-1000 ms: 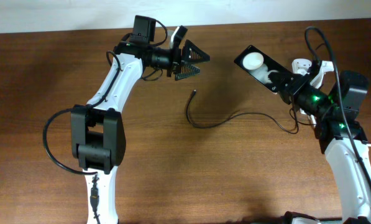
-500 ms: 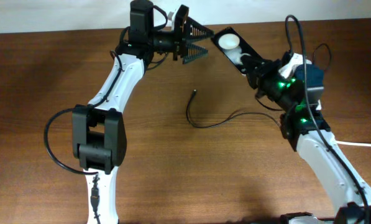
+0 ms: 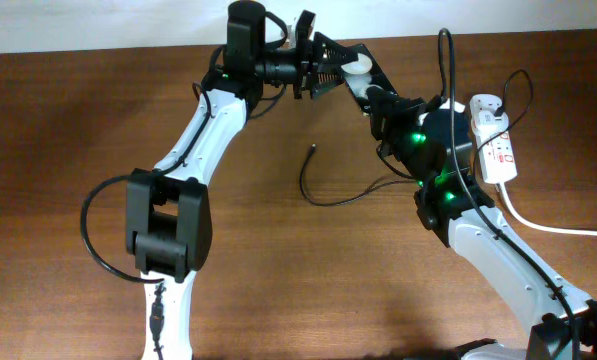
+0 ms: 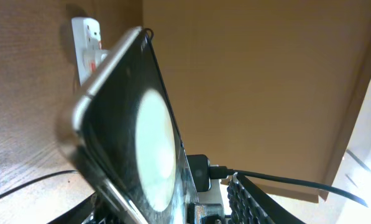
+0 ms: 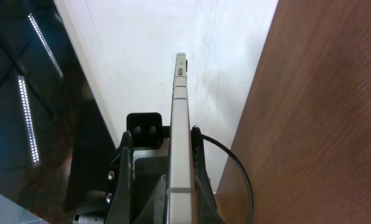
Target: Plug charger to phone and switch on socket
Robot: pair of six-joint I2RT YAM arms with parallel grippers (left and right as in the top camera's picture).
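Note:
The phone [image 3: 356, 68], black with a white circle, is held in the air at the table's far edge by my right gripper [image 3: 376, 98], which is shut on its lower end. In the right wrist view the phone [image 5: 180, 112] shows edge-on between the fingers [image 5: 180, 155]. My left gripper [image 3: 330, 68] is open, and the phone's upper end lies between its fingers. The phone [image 4: 135, 137] fills the left wrist view, above the jaws [image 4: 173, 208]. The charger [image 3: 338, 197] lies loose on the table, its tip [image 3: 313, 149] free. The socket [image 3: 498, 150] lies at the right.
The socket's thick white cord [image 3: 548, 225] runs off to the right edge. A pale wall borders the table's far edge [image 3: 128, 45]. The socket also shows in the left wrist view [image 4: 89, 43]. The robots' thick black cables loop beside both arms.
My right arm has carried the phone left and toward the far edge, up to the left gripper. The left gripper has shifted slightly right, and the phone's end now sits between its fingers.

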